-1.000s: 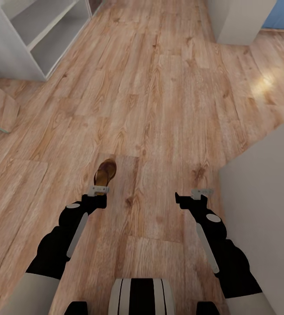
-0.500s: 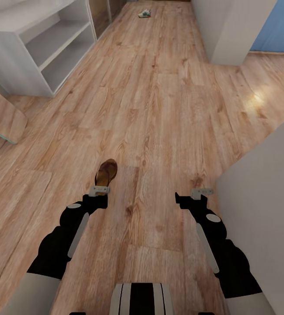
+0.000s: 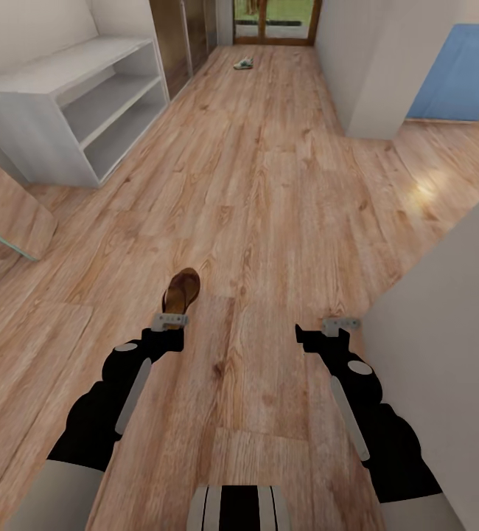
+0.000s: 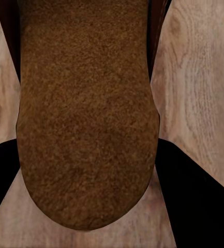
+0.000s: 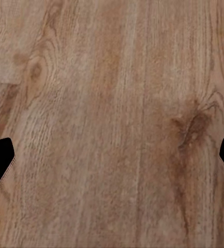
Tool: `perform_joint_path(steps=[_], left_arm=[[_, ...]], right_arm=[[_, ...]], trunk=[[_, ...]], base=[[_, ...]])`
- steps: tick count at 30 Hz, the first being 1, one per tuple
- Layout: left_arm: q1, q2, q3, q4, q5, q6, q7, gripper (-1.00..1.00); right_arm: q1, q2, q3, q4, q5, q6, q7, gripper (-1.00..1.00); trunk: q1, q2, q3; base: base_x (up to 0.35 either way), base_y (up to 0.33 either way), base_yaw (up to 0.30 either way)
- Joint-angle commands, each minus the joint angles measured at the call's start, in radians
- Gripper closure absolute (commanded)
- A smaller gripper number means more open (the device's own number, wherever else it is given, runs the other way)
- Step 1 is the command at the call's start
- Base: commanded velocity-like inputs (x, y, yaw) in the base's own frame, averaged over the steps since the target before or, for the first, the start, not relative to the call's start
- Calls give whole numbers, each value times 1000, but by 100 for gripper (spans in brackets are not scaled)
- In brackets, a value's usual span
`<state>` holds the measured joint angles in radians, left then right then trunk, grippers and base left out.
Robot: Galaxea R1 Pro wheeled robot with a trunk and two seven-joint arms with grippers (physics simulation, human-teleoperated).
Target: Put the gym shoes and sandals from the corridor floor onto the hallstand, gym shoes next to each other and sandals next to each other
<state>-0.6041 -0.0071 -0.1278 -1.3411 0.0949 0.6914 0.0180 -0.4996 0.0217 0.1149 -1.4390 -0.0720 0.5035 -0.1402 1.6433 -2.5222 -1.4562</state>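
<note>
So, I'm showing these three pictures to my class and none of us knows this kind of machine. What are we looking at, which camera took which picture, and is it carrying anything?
It is a simulated wheeled robot with two black arms. The head view looks down from its head over a wooden corridor floor. The left gripper holds a brown sandal. The left wrist view, taken from that arm, shows the sandal close up between the dark fingers. The right gripper is open and holds nothing; its wrist view shows bare floor. Far down the corridor lies a gym shoe. At the left stands the white shoe rack, its shelves bare.
</note>
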Motion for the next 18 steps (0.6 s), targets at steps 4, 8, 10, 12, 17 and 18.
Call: perform_joint_path(steps=[4,8,10,12,17,18], left_arm=[[0,0,0,0,14,5,3,100],[0,0,0,0,15,5,3,100],[0,0,0,0,15,5,3,100],[0,-1,0,0,16,5,3,100],[0,-1,0,0,16,5,3,100],[0,-1,0,0,16,5,3,100]], right_arm=[[0,0,2,-1,-8,4,-9,-100],[0,0,2,-1,-8,4,-8,-100],[0,0,2,-1,-8,4,-9,-100],[0,0,2,-1,-8,4,-9,-100],[0,0,2,-1,-8,4,-9,-100],[0,0,2,-1,-8,4,-9,-100]], trunk=[[-2,1,21],[-4,2,44],[-5,2,55],[-6,3,66],[-8,4,93],[-8,4,99]], base=[[0,0,0],[0,0,0],[0,0,0],[0,0,0],[0,0,0],[0,0,0]])
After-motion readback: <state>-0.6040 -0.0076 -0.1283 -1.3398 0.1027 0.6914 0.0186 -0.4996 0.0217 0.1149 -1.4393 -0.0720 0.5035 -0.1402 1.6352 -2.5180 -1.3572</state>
